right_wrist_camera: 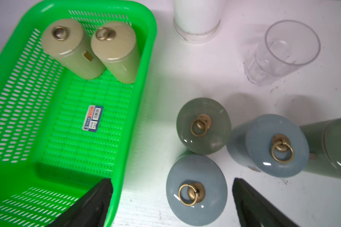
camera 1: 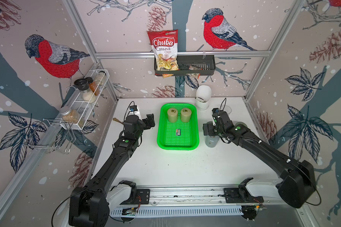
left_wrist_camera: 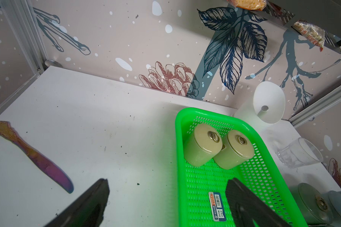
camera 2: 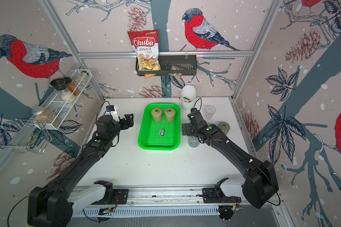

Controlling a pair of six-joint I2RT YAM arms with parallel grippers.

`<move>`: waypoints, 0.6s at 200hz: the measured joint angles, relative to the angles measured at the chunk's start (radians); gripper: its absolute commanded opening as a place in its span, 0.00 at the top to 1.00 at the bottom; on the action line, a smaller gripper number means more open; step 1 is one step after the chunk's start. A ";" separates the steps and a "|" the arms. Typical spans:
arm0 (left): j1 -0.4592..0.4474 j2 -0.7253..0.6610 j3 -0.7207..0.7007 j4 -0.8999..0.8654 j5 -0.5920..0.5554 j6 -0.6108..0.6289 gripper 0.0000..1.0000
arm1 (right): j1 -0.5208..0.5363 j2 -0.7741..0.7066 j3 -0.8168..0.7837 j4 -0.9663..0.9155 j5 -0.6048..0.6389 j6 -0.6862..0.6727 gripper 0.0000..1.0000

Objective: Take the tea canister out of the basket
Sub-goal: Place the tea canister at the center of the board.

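The bright green basket (camera 1: 159,127) (camera 2: 142,129) lies mid-table in both top views. Two beige tea canisters (camera 1: 172,115) (camera 1: 186,114) with ring-pull lids stand side by side at its far end, also seen in the wrist views (left_wrist_camera: 202,146) (right_wrist_camera: 71,49). My left gripper (camera 1: 150,120) (left_wrist_camera: 167,182) hovers open over the table left of the basket, holding nothing. My right gripper (camera 1: 206,127) (right_wrist_camera: 172,185) is open just right of the basket, above a grey-blue canister (right_wrist_camera: 196,188) standing on the table; its jaws do not touch it.
More canisters (right_wrist_camera: 203,125) (right_wrist_camera: 276,145) stand on the table right of the basket. A clear glass (right_wrist_camera: 283,51) and a white container (camera 1: 203,98) stand at the back right. A knife (left_wrist_camera: 34,157) lies on the left. A barcode sticker (right_wrist_camera: 93,118) lies on the basket floor.
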 measured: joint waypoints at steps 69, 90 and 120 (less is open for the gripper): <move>-0.002 -0.003 0.005 0.000 0.020 -0.021 0.03 | 0.022 0.341 0.323 0.087 -0.038 -0.081 0.00; -0.002 -0.004 0.006 0.000 0.021 -0.021 0.03 | 0.011 0.478 0.461 0.076 -0.074 -0.100 0.00; -0.003 -0.004 0.010 0.000 0.022 -0.021 0.03 | -0.005 0.649 0.639 0.048 -0.112 -0.122 0.00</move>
